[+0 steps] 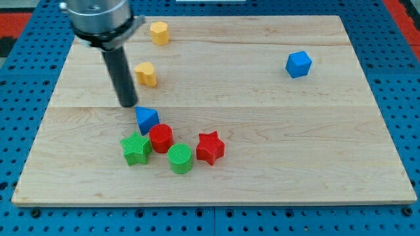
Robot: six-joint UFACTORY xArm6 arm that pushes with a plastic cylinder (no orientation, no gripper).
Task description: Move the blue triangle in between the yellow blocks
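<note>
Camera view showed a pale wooden board lying on a blue pegboard surface, seen from slightly above.

Starting at the view's left, the dark rod came down from the top edge, and my tip rested on the board. The rod had no jaws, so it gripped nothing and held nothing; it could only push. My tip sat just above and slightly left of the blue triangle, very close, though whether they touched could not be told.

Below the blue triangle lay a tight cluster: a green star furthest left, a red cylinder right under the triangle and seemingly against it, a green cylinder, and a red star.

Just right of the rod, above the triangle, stood the lower yellow block, and higher up near the board's top edge stood the upper yellow block. The gap between the two was empty.

Far to the view's right, well apart from everything, sat a blue cube.

As a judgement, the task was not yet done: the blue triangle lay below both yellow blocks, not between them. It would need pushing upward and around the lower yellow block, and my tip appeared to be on the wrong side for that.
</note>
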